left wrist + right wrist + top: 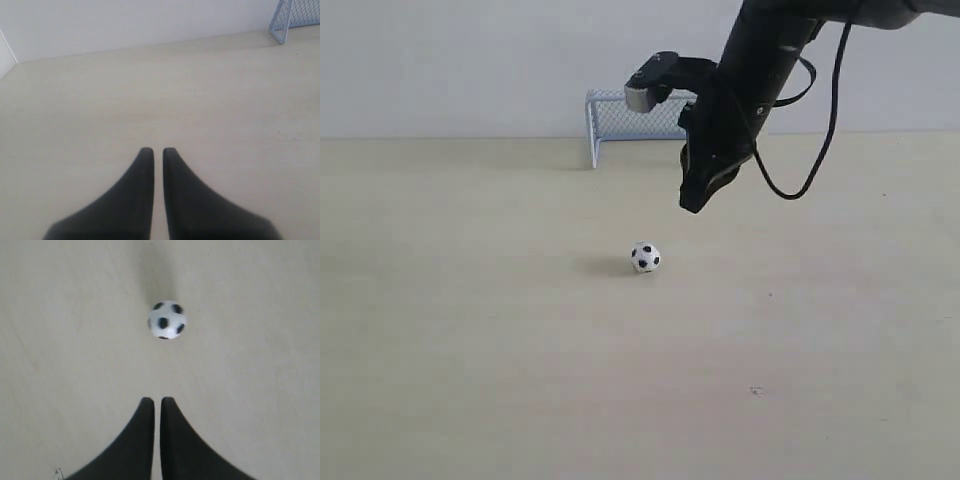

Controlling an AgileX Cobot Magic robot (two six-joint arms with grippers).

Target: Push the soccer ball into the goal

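The soccer ball (645, 258), tiny and white with black patches, lies on the pale table near the middle. The goal (620, 120) with its grey-white frame and mesh stands at the back against the wall, partly hidden by the right arm. My right gripper (692, 205) hangs above the table, to the right of and behind the ball, shut with nothing in it. In the right wrist view the ball (167, 320) lies ahead of the shut gripper (154, 400). My left gripper (154, 150) is shut and empty; a corner of the goal (295, 17) shows far ahead.
The white wall (450, 60) runs along the back of the beige table (470, 350). A black cable (820, 140) loops down from the right arm. A small dark speck (755, 390) marks the table front right.
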